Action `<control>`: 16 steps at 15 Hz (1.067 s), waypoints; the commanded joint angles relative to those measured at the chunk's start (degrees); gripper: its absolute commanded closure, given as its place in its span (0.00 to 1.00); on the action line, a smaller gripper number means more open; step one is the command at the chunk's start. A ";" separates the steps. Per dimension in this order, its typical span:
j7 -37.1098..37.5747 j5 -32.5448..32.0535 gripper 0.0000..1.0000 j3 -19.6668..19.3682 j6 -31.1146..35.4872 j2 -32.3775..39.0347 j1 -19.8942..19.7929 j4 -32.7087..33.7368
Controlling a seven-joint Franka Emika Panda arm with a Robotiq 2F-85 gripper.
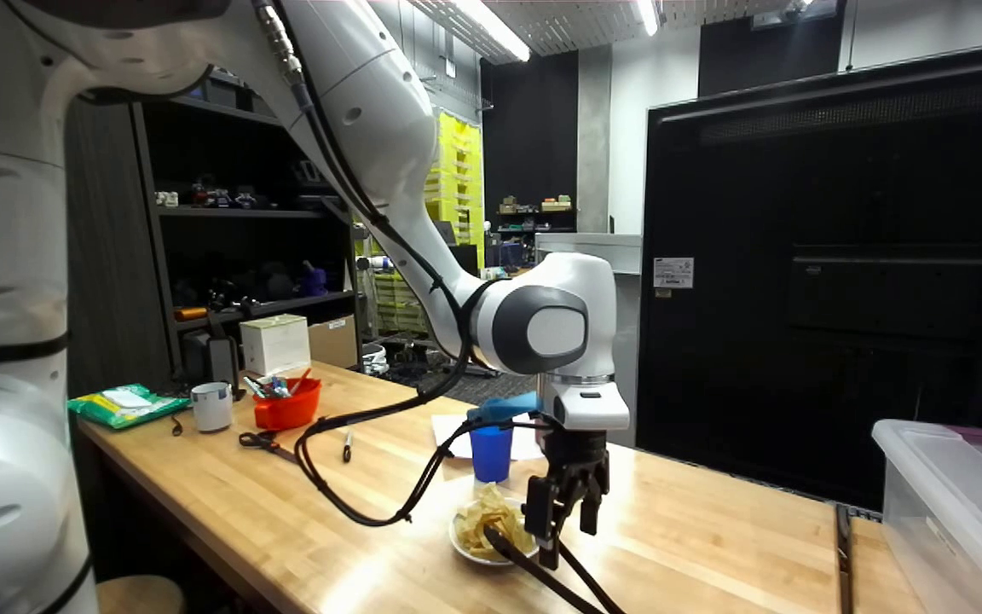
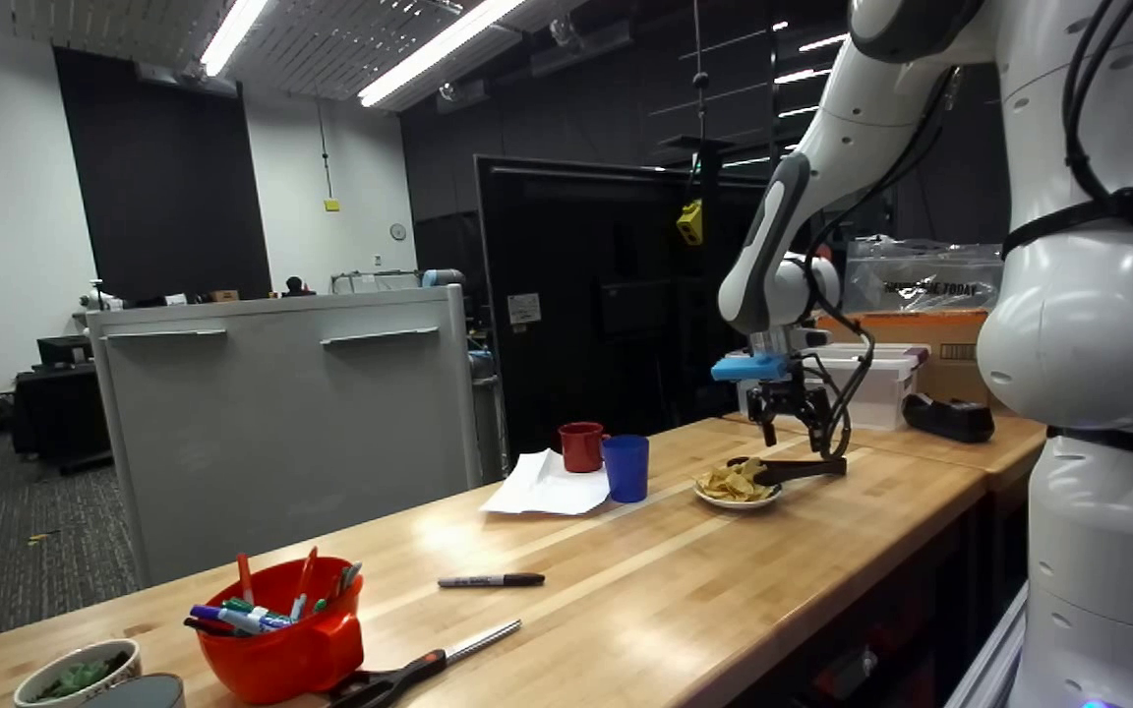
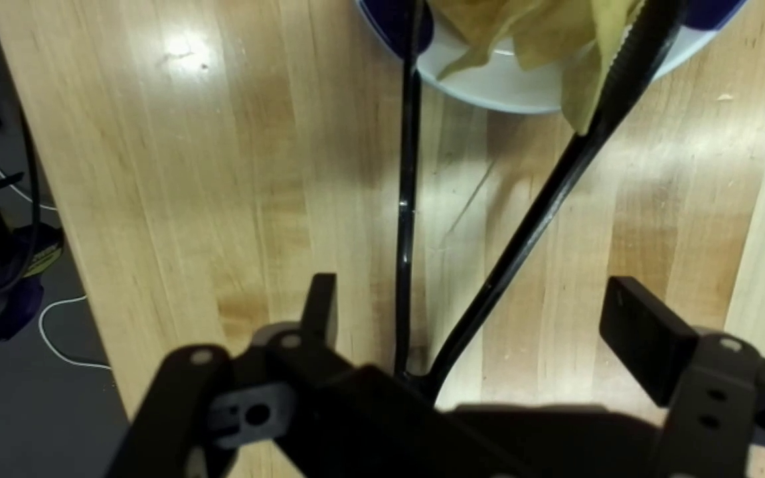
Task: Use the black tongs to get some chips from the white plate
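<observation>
The white plate holds a heap of pale yellow chips. In the wrist view the plate has dark blue patches, and the chips are cut off by the top edge. The black tongs lie spread open. Their arms reach to the plate, with one tip against the chips; they also show in an exterior view. My gripper is open above the tongs' arms. Both arms pass between its fingers without visible contact. The tongs' joined end is hidden behind the gripper. It also shows in one exterior view.
A blue cup and a red cup stand on or beside white paper behind the plate. A marker, scissors and a red pen holder lie farther off. A plastic bin and looping cable are nearby.
</observation>
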 commanded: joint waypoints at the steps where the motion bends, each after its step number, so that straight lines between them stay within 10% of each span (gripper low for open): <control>1: -1.59 1.39 0.00 0.28 -0.34 -0.31 -0.08 -0.19; 16: -0.26 0.00 0.00 -0.57 -0.58 0.92 -0.13 0.81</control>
